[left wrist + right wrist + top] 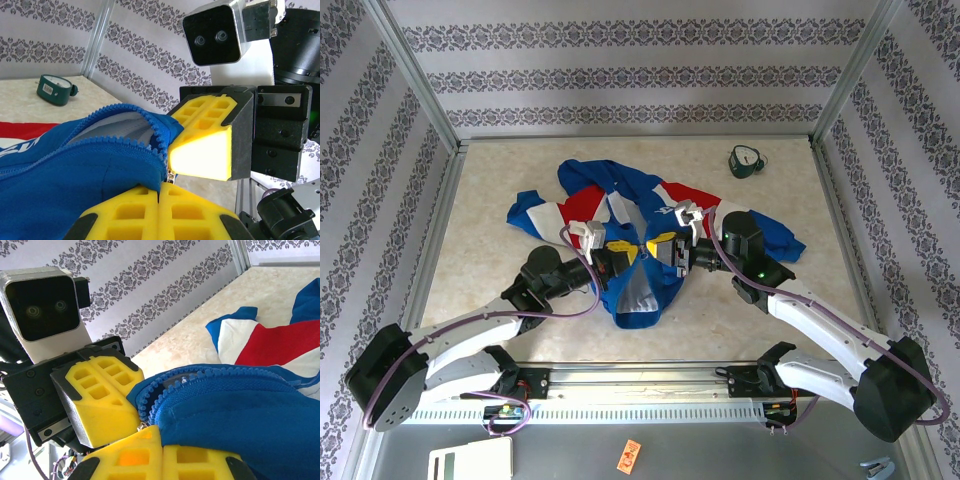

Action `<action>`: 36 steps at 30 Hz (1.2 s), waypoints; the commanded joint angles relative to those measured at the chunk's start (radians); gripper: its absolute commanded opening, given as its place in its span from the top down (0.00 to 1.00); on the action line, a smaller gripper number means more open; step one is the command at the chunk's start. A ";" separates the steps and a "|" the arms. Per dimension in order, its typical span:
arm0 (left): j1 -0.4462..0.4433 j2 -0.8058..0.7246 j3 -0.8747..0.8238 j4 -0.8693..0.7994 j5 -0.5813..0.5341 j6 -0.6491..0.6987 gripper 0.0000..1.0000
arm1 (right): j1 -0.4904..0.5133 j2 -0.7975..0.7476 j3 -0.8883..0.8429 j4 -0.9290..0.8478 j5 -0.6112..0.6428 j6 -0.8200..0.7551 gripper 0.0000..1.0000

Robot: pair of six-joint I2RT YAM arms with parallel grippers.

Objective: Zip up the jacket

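Jacket (625, 200): crumpled, royal blue, red and white panels; zipper (159, 135) teeth parted. Left gripper (159, 192), right gripper (161, 440): each clamped on blue zipper edge.

Jacket (75, 170) — soft, matt cloth on the blue, red and white panels smoother. Zipper teeth (159, 135) moulded blue plastic. Pads (125, 215) of the left gripper (159, 194) yellow plastic, matt, pitted with square recesses. Table (500, 270) pale, marbled, dull finish. Frame posts (415, 75) brushed metal. Walls (620, 75) — patterned, matt.
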 commanded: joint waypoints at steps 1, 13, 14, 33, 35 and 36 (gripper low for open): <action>-0.006 -0.047 0.014 -0.080 0.033 0.018 1.00 | -0.007 -0.003 0.002 0.057 -0.027 0.000 1.00; -0.006 -0.082 0.103 -0.398 0.070 0.090 1.00 | -0.008 0.019 0.054 -0.062 -0.064 -0.046 1.00; -0.006 -0.080 0.110 -0.420 0.073 0.096 1.00 | -0.009 0.022 0.060 -0.074 -0.064 -0.051 1.00; -0.036 -0.019 0.162 -0.608 -0.008 0.122 1.00 | 0.007 0.045 0.070 -0.136 -0.011 0.012 1.00; -0.047 0.003 0.167 -0.609 -0.011 0.122 1.00 | 0.014 0.042 0.070 -0.150 0.018 0.019 1.00; -0.054 0.016 0.170 -0.609 -0.007 0.120 1.00 | 0.015 0.039 0.070 -0.157 0.031 0.023 1.00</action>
